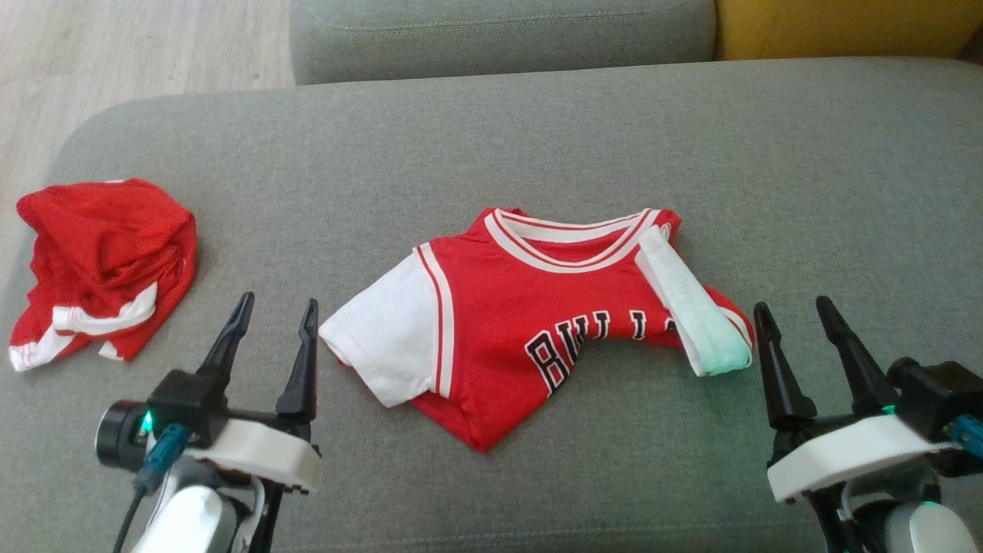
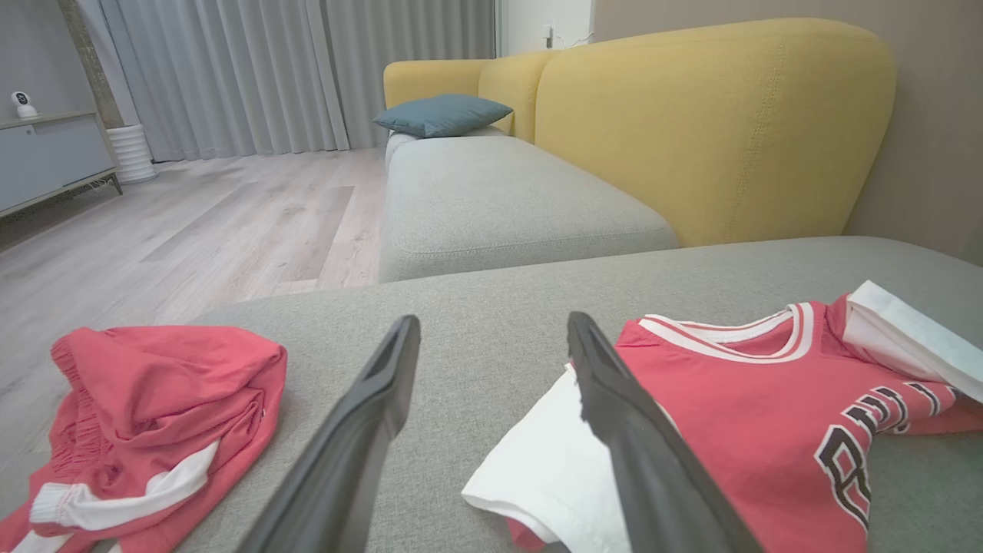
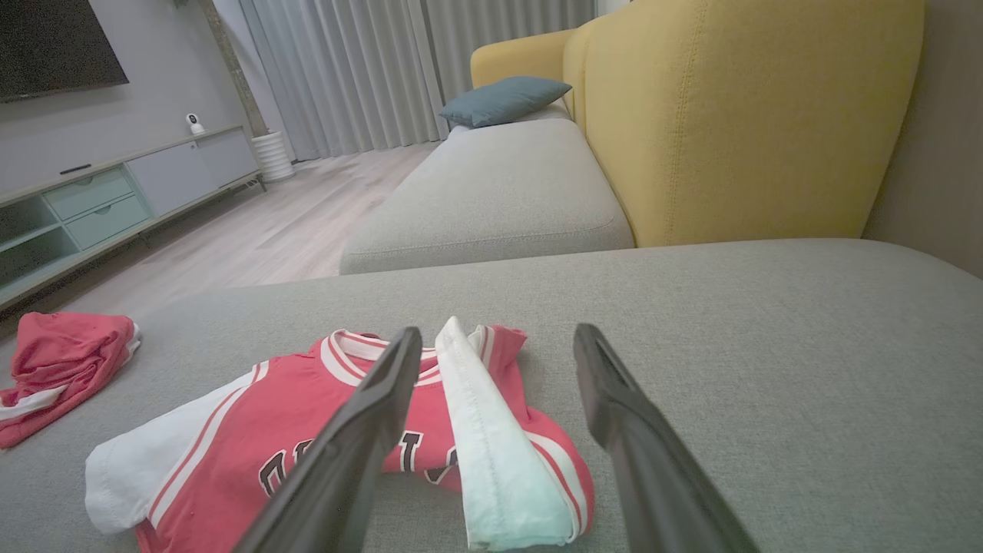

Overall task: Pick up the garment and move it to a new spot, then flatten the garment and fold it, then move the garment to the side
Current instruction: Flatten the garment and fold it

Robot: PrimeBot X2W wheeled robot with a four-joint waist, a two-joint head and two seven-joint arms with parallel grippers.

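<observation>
Garment: a red Bulls jersey (image 1: 537,307) lay rumpled at the centre of the head view, collar toward the top of the frame, black lettering partly lost in a fold, hem bunched to a point toward the bottom edge.
Sleeves: one white sleeve (image 1: 384,338) spread flat at the jersey's left; the other white sleeve (image 1: 691,307) lay folded diagonally across the chest at its right, its end tinted pale green.
Surface: a wide grey sofa seat (image 1: 537,138) carried everything.
Left gripper (image 1: 279,301): at the lower left of the head view, jaws spread wide and holding nothing, fingers pointing up the frame, tips just left of the flat white sleeve with bare grey fabric between.
Right gripper (image 1: 792,306): at the lower right, jaws equally wide and empty, its nearer finger just beside the folded sleeve's end; whether it touched could not be told.
Nearby clutter: crumpled red shorts (image 1: 100,261) with white trim sat at the left edge of the seat, well apart from the jersey and left of the left gripper.
Behind: a second grey seat cushion (image 1: 499,38) at the top centre, and a yellow backrest (image 1: 845,27) at the upper right.
Room, wrist views: a blue cushion (image 2: 441,114) on the far seat, grey curtains (image 2: 269,69), a pale wood floor (image 2: 215,223), and a low cabinet (image 3: 115,200) at the left.
</observation>
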